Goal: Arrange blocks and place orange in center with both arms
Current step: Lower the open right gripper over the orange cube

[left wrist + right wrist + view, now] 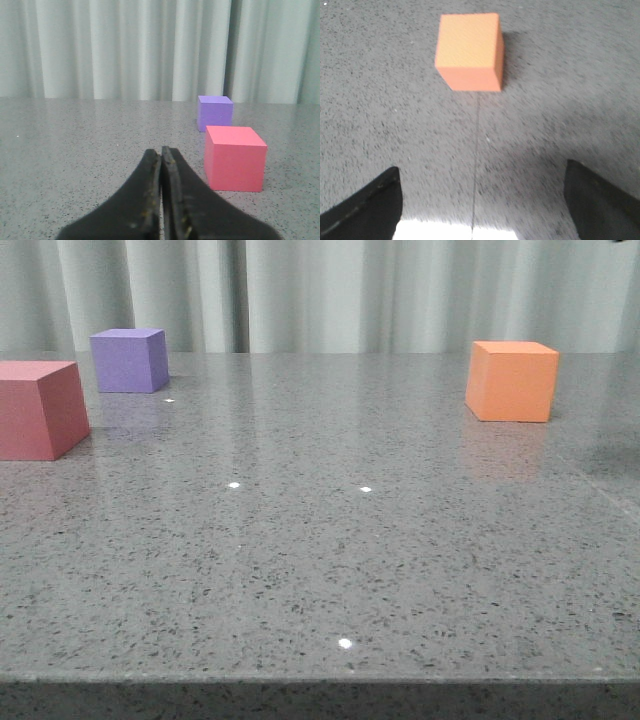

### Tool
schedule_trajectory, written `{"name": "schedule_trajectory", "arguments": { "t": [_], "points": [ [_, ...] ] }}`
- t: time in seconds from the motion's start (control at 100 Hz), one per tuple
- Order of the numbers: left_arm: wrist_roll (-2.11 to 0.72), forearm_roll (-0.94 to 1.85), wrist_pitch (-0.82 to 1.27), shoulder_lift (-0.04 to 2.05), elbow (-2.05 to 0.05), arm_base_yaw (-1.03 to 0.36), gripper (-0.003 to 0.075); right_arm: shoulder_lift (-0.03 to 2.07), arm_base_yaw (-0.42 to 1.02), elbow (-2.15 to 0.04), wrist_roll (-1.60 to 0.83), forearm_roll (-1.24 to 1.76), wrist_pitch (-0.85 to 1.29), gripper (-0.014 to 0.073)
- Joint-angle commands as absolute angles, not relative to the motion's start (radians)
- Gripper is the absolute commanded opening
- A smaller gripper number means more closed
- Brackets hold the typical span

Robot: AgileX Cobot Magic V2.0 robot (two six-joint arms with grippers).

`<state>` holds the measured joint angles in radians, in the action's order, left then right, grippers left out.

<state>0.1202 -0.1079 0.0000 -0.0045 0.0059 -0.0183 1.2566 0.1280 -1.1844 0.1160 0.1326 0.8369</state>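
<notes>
The orange cube (pixel 512 380) stands at the back right of the grey speckled table. The purple cube (pixel 129 359) stands at the back left, and the pink-red cube (pixel 40 408) is nearer, at the left edge. Only a dark tip of my right gripper shows in the front view. My left gripper (pixel 161 155) is shut and empty, low over the table; the pink-red cube (pixel 234 157) is just ahead to one side, the purple cube (pixel 215 112) behind it. My right gripper (pixel 481 172) is open wide and empty above the table, with the orange cube (pixel 470 50) ahead of it, apart from the fingers.
A grey curtain (pixel 320 295) hangs behind the table. The table's front edge (pixel 320 680) runs along the bottom of the front view. A thin seam (pixel 476 150) in the tabletop runs from the orange cube toward my right gripper.
</notes>
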Motion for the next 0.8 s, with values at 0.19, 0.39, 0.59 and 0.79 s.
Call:
{"name": "schedule_trajectory", "arguments": {
  "t": [0.19, 0.39, 0.59, 0.79],
  "points": [
    [0.131, -0.106, -0.080, -0.037, 0.048, -0.018, -0.0020, 1.490, 0.232, -1.433, 0.326, -0.107, 0.792, 0.0644],
    [0.131, -0.106, -0.080, -0.037, 0.048, -0.018, -0.0020, 1.616, 0.251, -1.552, 0.339, -0.123, 0.785, 0.0644],
    [0.131, -0.106, -0.080, -0.037, 0.048, -0.018, -0.0020, 1.720, 0.251, -1.632, 0.340, -0.138, 0.785, 0.0644],
    [0.131, -0.106, -0.080, -0.037, 0.048, -0.018, -0.0020, 1.795, 0.251, -1.635, 0.340, -0.161, 0.789, 0.0644]
  ]
}}
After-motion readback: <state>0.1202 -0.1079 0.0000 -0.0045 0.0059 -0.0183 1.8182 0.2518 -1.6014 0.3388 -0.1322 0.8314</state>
